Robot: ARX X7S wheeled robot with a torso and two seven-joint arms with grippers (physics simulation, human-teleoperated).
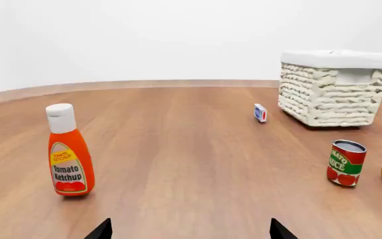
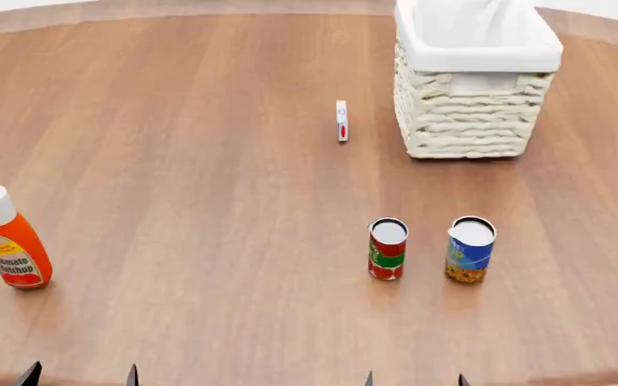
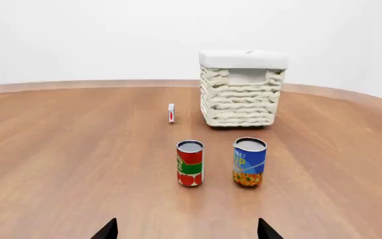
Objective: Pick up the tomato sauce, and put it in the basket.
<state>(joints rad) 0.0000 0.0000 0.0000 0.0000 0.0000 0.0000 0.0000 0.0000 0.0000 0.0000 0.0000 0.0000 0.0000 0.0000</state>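
The tomato sauce can, silver top and red-and-green label, stands upright on the wooden table; it also shows in the right wrist view and the left wrist view. The cream wicker basket with white lining stands at the far right. My left gripper is open and empty at the near edge, left of the can. My right gripper is open and empty at the near edge, just in front of the can. Only the fingertips show.
A blue-and-yellow can stands right beside the tomato sauce. An orange ketchup bottle with white cap stands at the near left. A small white-and-red box stands left of the basket. The round table's edge curves along the far side.
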